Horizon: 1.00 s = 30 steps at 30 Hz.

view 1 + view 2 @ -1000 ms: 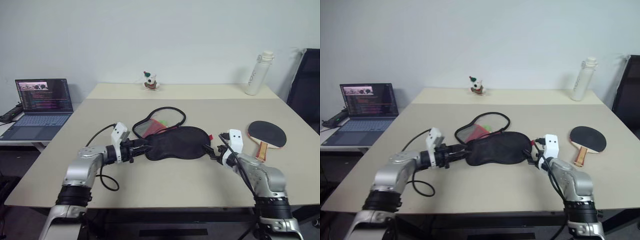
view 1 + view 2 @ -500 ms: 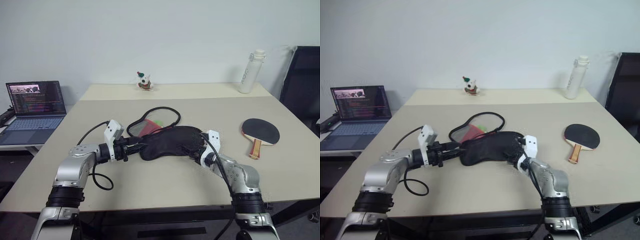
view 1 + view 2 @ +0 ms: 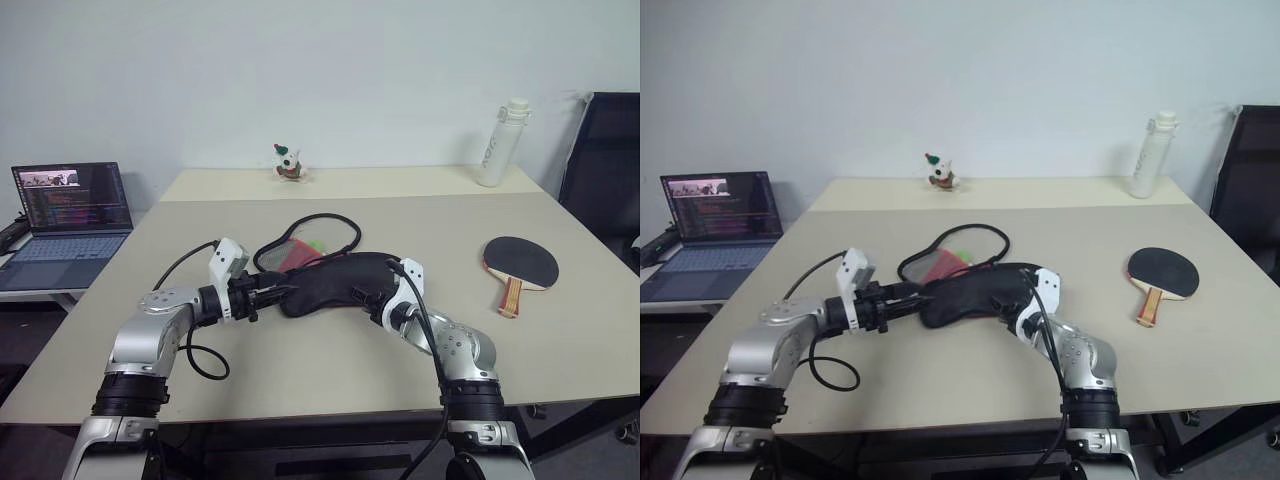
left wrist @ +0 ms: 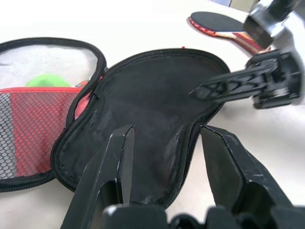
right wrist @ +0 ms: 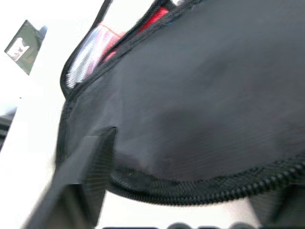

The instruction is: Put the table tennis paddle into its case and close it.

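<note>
Black case (image 3: 335, 280) and one paddle (image 3: 522, 265) lie apart.

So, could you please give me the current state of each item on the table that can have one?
case: unzipped, lying open on the table, holding a green ball
table tennis paddle: outside the case, flat on the table, untouched
laptop: lid open, screen lit
water bottle: upright, cap on
left end effector: fingers apart, straddling the case's narrow end
right end effector: at the case's wide end, grip unclear
</note>
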Available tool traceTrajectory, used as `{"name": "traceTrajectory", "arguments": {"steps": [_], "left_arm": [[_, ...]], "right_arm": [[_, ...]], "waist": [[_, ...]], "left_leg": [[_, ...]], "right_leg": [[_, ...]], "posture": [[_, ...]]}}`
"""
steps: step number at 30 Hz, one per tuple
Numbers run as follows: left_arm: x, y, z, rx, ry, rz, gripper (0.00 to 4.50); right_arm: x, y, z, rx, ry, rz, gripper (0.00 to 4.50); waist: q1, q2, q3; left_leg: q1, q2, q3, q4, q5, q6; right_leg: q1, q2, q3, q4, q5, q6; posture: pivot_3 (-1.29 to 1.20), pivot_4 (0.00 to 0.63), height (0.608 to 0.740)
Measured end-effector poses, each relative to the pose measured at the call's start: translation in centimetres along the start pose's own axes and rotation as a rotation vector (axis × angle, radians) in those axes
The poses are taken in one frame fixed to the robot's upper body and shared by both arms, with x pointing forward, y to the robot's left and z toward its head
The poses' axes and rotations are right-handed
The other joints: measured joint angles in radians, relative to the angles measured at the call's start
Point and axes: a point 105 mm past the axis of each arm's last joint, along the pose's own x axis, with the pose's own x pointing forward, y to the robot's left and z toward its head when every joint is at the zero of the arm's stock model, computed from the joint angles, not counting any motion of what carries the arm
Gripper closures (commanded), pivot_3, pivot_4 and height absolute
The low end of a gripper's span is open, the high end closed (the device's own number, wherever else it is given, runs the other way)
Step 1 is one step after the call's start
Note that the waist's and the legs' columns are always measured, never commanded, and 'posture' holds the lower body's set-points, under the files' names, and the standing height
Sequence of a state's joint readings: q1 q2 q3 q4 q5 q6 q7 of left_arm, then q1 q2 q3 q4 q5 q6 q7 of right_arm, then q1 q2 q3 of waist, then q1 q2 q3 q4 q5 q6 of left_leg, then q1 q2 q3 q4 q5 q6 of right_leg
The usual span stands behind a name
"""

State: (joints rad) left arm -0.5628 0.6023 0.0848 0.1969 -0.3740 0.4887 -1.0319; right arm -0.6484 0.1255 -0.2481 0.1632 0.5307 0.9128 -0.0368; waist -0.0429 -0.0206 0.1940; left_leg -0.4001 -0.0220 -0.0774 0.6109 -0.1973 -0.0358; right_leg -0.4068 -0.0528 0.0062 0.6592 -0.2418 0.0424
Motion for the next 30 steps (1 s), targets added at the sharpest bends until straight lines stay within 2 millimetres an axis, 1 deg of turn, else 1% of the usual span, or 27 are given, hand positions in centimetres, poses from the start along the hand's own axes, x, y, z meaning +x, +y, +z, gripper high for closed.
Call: {"name": "traceTrajectory", "arguments": {"steps": [1,2,3,4,7,8,10,13,16,19,21,22,25,27,30], "left_arm": [[0.0,0.0,-0.1,-0.004,0.002,0.001,2.13],[0.0,0.0,-0.3,-0.008,0.004,0.003,2.13],[0.0,0.0,-0.3,-0.01,0.005,0.005,2.13],[0.0,0.0,-0.3,-0.009,0.004,0.008,2.13],[0.0,-0.1,-0.3,-0.004,0.002,0.01,2.13],[0.0,-0.2,-0.2,0.0,0.001,0.008,2.13],[0.0,-0.4,-0.2,0.003,-0.001,0.004,2.13],[0.0,-0.7,-0.3,-0.004,-0.004,-0.008,2.13],[0.2,-1.0,-0.2,0.001,-0.003,-0.025,2.13],[0.6,-1.5,0.0,0.006,-0.003,-0.048,2.13],[1.0,-1.9,-0.1,0.004,0.0,-0.068,2.13],[1.0,-2.0,-0.1,0.002,0.002,-0.072,2.13],[1.1,-2.2,0.0,0.009,-0.003,-0.076,2.13],[1.2,-2.3,0.0,0.009,-0.007,-0.078,2.13],[1.3,-2.4,0.1,0.013,-0.009,-0.074,2.13]], "right_arm": [[0.1,-0.4,0.1,0.016,-0.003,-0.014,1.99],[0.2,-0.6,0.2,0.024,-0.005,-0.02,2.43],[0.2,-0.6,0.3,0.029,-0.004,-0.023,2.77],[0.3,-0.6,0.4,0.032,-0.005,-0.021,3.09],[0.1,-0.4,1.4,-0.006,-0.003,-0.002,4.26],[-0.2,-0.7,1.7,-0.034,0.009,-0.002,4.48],[-0.8,-1.7,2.1,-0.076,0.036,-0.01,4.48],[-2.8,-4.0,3.4,-0.161,0.106,-0.015,4.48],[-4.8,-5.6,4.6,-0.244,0.17,-0.013,4.48],[-6.3,-6.3,5.9,-0.347,0.241,0.011,4.48],[-7.1,-7.0,7.3,-0.41,0.273,0.001,4.48],[-7.3,-7.5,8.3,-0.446,0.279,-0.015,4.48],[-7.3,-8.4,10.8,-0.523,0.267,-0.049,4.48],[-6.9,-8.7,11.9,-0.569,0.264,-0.063,4.48],[-6.0,-9.3,13.1,-0.641,0.27,-0.088,4.48]], "waist": [[0.0,0.0,0.0],[0.0,0.0,0.0],[0.0,0.0,0.0],[0.0,0.0,0.0],[-0.001,0.0,0.0],[-0.001,0.0,0.0],[0.002,0.0,0.0],[0.009,0.0,0.0],[0.01,0.0,0.0],[0.007,0.0,0.0],[0.005,0.0,0.0],[0.003,-0.001,0.001],[-0.002,-0.001,0.001],[-0.005,-0.001,0.001],[-0.007,-0.002,0.002]], "left_leg": [[0.0,0.0,0.0,0.0,0.0,0.0],[0.0,0.0,0.001,0.0,0.0,0.0],[0.0,0.0,0.001,0.0,0.0,0.0],[0.0,0.0,0.001,0.0,0.0,0.0],[0.0,0.0,0.001,0.0,0.0,0.0],[0.0,0.0,0.001,0.0,0.0,0.0],[0.0,0.0,0.001,0.0,0.0,0.0],[-0.001,0.0,0.002,0.0,0.0,0.0],[-0.001,-0.001,0.003,0.0,0.0,0.0],[-0.001,-0.001,0.004,0.0,0.0,0.0],[0.0,-0.001,0.004,0.0,0.0,0.0],[0.0,-0.001,0.005,0.0,0.0,0.0],[0.0,-0.001,0.006,0.0,0.0,0.0],[0.0,-0.001,0.006,0.0,0.0,0.0],[-0.001,-0.001,0.007,0.0,0.0,0.0]], "right_leg": [[0.0,0.0,0.0,0.0,0.0,0.0],[0.0,0.0,0.001,0.0,0.0,0.0],[0.0,0.0,0.0,0.0,0.0,0.0],[0.0,0.0,0.001,0.0,0.0,0.0],[0.0,0.0,0.001,0.0,0.0,0.0],[0.0,0.0,0.001,0.0,0.0,0.0],[0.0,0.0,0.001,-0.001,0.0,0.0],[0.0,-0.001,0.001,-0.001,0.0,0.001],[0.0,-0.001,0.001,-0.002,-0.001,0.001],[0.0,0.0,0.002,-0.003,-0.001,0.001],[0.0,0.001,0.002,-0.003,-0.001,0.001],[0.0,0.001,0.002,-0.003,-0.001,0.001],[0.0,0.001,0.003,-0.004,-0.001,0.001],[0.0,0.001,0.003,-0.004,-0.001,0.001],[-0.001,0.001,0.004,-0.005,0.0,0.001]], "posture": [[0.0,0.15,0.74],[0.0,0.15,0.74],[0.0,0.15,0.74],[0.0,0.15,0.74],[0.0,0.15,0.74],[0.0,0.15,0.74],[0.0,0.15,0.74],[0.0,0.15,0.74],[0.0,0.15,0.74],[0.0,0.15,0.74],[0.0,0.15,0.74],[0.0,0.15,0.74],[0.0,0.15,0.74],[0.0,0.15,0.74],[0.0,0.15,0.74]]}}
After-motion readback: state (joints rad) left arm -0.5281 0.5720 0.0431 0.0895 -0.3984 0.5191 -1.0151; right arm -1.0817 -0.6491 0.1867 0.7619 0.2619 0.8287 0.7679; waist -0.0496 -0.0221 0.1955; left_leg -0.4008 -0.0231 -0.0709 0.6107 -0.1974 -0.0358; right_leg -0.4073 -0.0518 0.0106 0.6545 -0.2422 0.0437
